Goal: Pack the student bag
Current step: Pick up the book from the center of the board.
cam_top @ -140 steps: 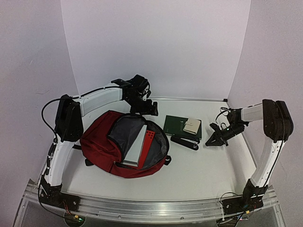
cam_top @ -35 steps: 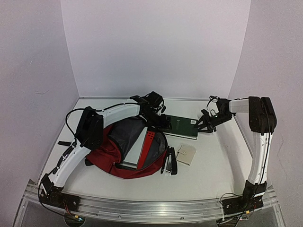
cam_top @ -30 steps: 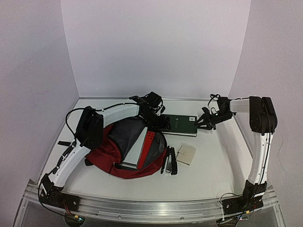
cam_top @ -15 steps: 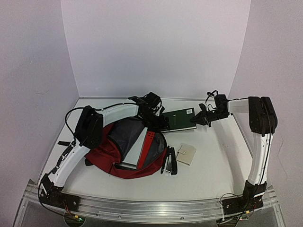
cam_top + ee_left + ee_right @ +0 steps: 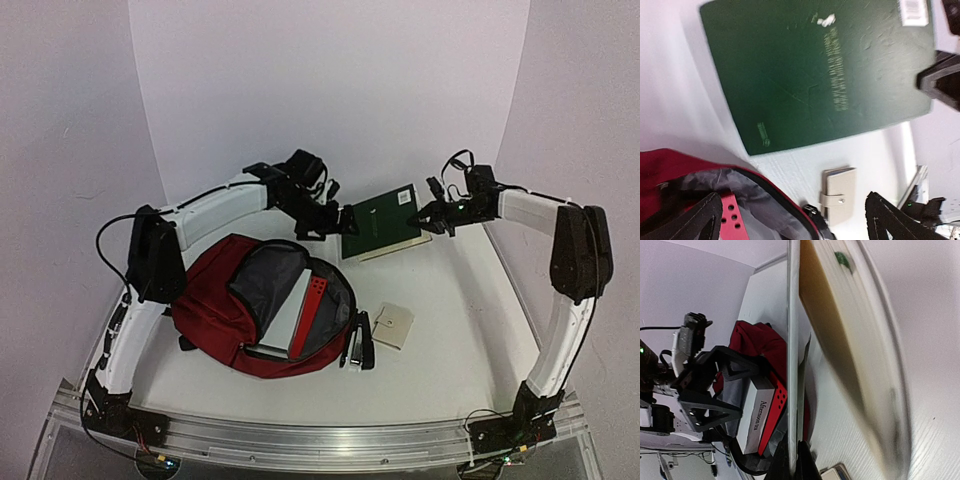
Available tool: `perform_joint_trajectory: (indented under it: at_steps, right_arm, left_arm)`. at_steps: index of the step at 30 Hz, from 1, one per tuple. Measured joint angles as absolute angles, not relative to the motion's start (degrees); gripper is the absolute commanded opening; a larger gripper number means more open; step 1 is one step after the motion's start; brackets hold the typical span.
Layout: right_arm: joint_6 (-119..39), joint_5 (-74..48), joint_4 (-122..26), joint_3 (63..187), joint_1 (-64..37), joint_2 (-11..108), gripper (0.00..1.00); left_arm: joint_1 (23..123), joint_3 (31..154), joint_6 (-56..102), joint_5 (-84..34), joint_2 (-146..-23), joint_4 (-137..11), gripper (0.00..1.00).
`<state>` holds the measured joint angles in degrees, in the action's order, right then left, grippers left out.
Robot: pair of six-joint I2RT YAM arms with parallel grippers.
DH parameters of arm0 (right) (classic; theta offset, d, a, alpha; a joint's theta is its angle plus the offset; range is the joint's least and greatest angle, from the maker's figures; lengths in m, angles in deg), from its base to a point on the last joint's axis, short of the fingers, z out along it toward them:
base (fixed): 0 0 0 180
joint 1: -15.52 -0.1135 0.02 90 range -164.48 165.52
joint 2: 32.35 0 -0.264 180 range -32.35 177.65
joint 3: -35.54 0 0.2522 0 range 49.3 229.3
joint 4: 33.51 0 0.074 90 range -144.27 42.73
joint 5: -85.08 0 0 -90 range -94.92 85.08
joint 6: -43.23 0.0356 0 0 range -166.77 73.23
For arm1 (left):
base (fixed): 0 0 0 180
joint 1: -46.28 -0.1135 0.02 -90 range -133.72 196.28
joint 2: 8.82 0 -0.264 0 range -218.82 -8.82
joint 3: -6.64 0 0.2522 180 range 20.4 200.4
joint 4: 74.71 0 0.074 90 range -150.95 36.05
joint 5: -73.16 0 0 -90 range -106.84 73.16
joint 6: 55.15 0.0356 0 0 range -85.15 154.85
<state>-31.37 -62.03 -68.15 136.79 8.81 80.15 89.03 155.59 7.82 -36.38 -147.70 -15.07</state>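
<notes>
The student bag (image 5: 215, 300) lies open at the left, its grey lining (image 5: 757, 197) showing. Inside it are a white book (image 5: 757, 415) and a red folder (image 5: 312, 310). A green book (image 5: 380, 222) hangs tilted in the air behind the bag. My right gripper (image 5: 432, 215) is shut on its right edge, and in the right wrist view the jaws (image 5: 795, 460) pinch the thin cover while the pages (image 5: 850, 340) sag away. My left gripper (image 5: 335, 222) stands open at the book's left edge, with nothing between its fingers (image 5: 695, 220).
A beige wallet (image 5: 391, 325) lies on the table right of the bag. A black stapler (image 5: 358, 342) rests against the bag's right rim. White walls close in the back and both sides.
The right gripper has lifted the green book off the table and tilted it up. The left arm has risen and drawn back from the bag's mouth, its jaws wider.
</notes>
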Motion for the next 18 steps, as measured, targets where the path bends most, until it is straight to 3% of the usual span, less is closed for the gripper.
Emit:
perform_joint_trajectory:
  at_steps: [11, 18]
  right_arm:
    - [-50.18, -47.74, -70.12, 137.39, 7.63, 64.0, 0.0]
    - [-67.41, -31.86, -66.04, 127.17, -2.5, 49.5, 0.0]
  left_arm:
    - [87.16, 151.56, 2.88, -34.46, -130.86, -15.04, 1.0]
    - [87.01, 142.68, -5.63, -37.13, -127.57, -21.93, 1.0]
